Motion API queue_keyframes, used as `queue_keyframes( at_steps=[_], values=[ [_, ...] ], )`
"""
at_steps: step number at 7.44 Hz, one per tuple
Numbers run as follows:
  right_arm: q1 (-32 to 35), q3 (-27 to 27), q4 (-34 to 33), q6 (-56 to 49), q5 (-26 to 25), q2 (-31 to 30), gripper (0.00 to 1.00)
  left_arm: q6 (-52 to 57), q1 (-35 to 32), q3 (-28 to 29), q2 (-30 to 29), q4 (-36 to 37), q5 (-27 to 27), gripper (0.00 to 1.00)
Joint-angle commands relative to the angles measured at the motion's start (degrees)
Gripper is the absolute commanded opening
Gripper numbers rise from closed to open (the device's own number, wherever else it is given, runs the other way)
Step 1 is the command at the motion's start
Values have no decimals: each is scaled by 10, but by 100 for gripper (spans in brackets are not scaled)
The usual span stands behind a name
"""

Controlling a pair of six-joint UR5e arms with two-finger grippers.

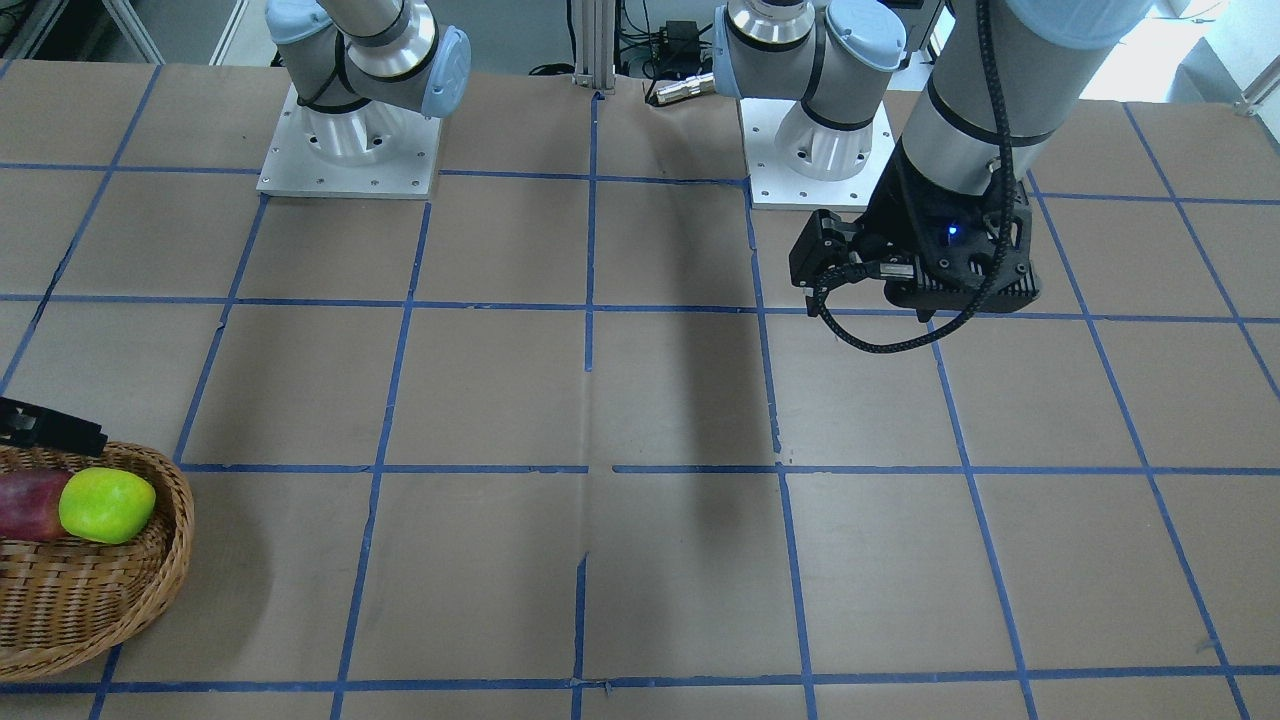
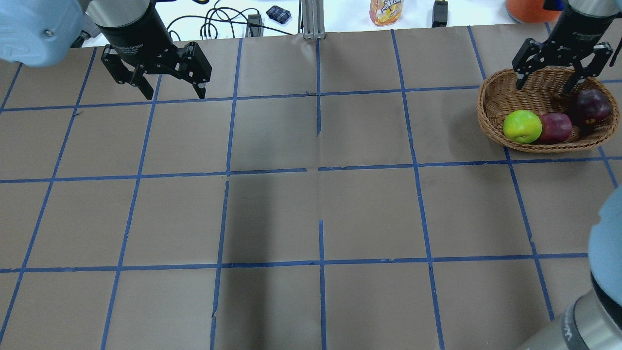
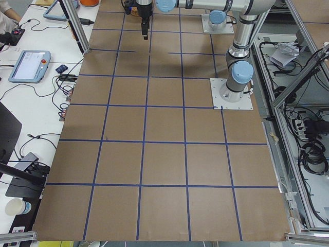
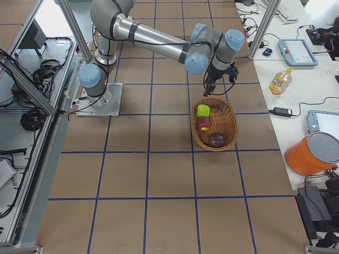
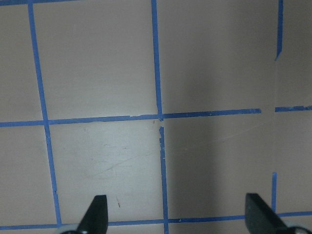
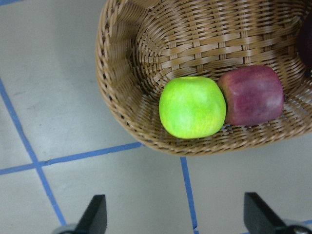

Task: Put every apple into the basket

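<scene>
The wicker basket (image 2: 491,104) sits at the far right of the table. All three apples lie in it: the green apple (image 2: 522,126), the red apple (image 2: 555,127) touching it, and the maroon apple (image 2: 590,107) further right. My right gripper (image 2: 544,87) is open and empty above the basket's far rim. In the right wrist view the green apple (image 6: 192,107) and red apple (image 6: 252,95) lie inside the basket (image 6: 117,97). My left gripper (image 2: 172,92) is open and empty over bare table at the far left, as the left wrist view (image 5: 178,214) shows.
Brown paper with blue tape lines covers the table (image 2: 311,214). A juice bottle (image 2: 386,10), cables and an orange bucket (image 2: 527,7) stand beyond the far edge. The two arm bases (image 1: 350,150) (image 1: 820,150) are on the robot's side.
</scene>
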Motion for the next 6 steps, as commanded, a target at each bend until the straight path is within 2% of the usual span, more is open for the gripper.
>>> queue_keyframes(
  at_steps=[1, 2, 3, 6],
  values=[
    [77, 3, 28, 108, -1, -57, 100, 0, 0, 0, 1, 0, 0, 100],
    [118, 12, 37, 118, 0, -95, 100, 0, 0, 0, 1, 0, 0, 100],
    [149, 28, 62, 172, 0, -137, 100, 0, 0, 0, 1, 0, 0, 100],
    [196, 88, 65, 184, 1, -196, 100, 0, 0, 0, 0, 0, 1, 100]
  ],
)
